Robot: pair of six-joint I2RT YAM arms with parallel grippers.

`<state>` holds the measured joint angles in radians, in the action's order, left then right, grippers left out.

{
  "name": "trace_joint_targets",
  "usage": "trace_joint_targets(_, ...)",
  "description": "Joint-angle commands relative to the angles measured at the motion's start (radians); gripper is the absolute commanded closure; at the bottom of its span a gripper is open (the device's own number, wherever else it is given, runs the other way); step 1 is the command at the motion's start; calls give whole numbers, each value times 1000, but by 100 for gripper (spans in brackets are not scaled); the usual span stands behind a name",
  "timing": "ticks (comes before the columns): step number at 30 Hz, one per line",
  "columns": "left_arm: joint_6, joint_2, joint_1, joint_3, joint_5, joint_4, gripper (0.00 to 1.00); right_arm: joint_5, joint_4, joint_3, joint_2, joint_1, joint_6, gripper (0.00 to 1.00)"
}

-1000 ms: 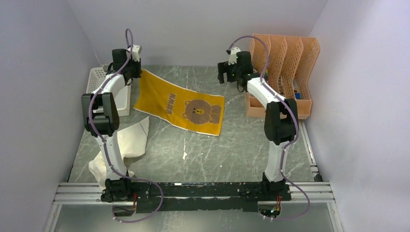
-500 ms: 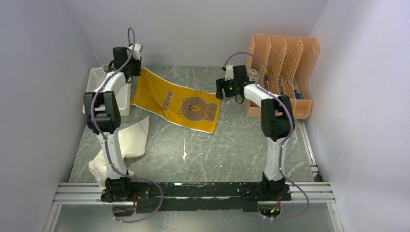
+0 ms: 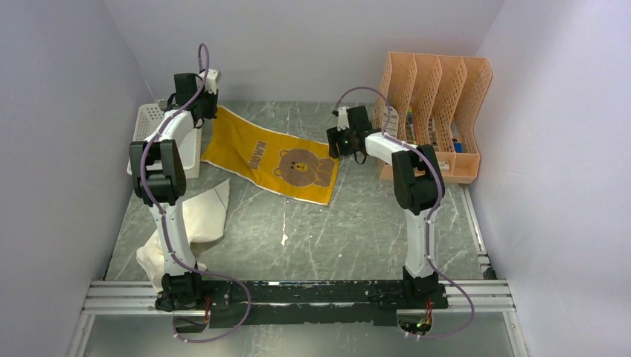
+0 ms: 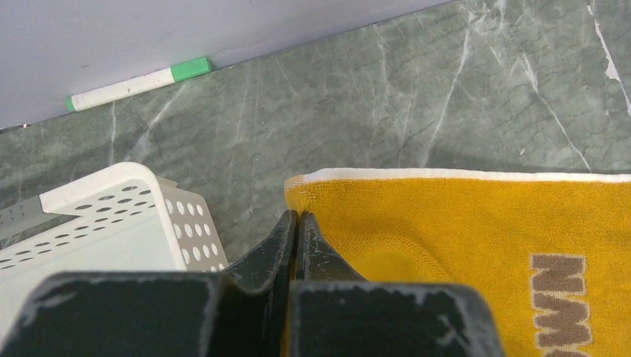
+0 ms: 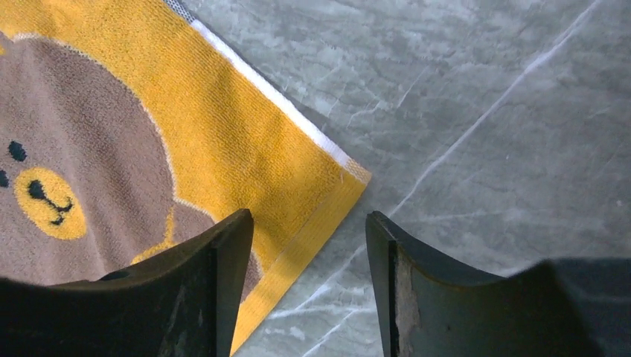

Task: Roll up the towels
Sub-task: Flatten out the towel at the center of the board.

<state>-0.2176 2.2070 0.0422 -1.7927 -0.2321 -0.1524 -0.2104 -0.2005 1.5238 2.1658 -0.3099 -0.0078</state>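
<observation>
— What is the yellow towel (image 3: pixel 271 158) like?
— Looped terry, mustard with a pale border. A brown bear face and the word "BROWN" are woven in. It lies spread on the veined grey-green table (image 3: pixel 357 223), long axis running from far left to nearer right.
— And the grippers?
— The left gripper (image 4: pixel 296 217) pinches its far-left corner, fingers pressed together, beside a white perforated basket (image 4: pixel 111 216). The right gripper (image 5: pixel 306 219) hangs over the far-right corner, half open and closing and holding nothing.
— The other cloth?
— The cream towel (image 3: pixel 205 219) lies crumpled at near left.
</observation>
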Motion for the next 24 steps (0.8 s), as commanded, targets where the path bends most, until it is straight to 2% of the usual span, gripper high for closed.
trace_joint_targets(1, -25, -1, 2, -41, -2, -11, 93, 52, 15, 15, 35, -8, 9, 44)
trace_joint_targets(8, -35, 2, 2, -49, 2, -23, 93, 79, 32, 30, 64, -6, 22, 63)
trace_joint_targets(11, -37, 4, 2, -53, 3, -27, 93, 99, 15, 57, 87, -5, 15, 80)
trace_joint_targets(13, -35, 5, 2, -55, 2, -29, 93, 120, 9, 67, 98, -5, 9, 96)
trace_joint_targets(14, -33, 6, 2, -56, 0, -28, 93, 132, 9, 73, 103, -5, 3, 100)
trace_joint_targets(19, -12, 22, 2, -63, -32, -16, 93, 136, 24, 147, 121, 34, -10, 100)
trace_joint_targets(24, 9, 64, -3, -79, -65, 16, 93, 125, 3, 330, 184, 96, -38, 100)
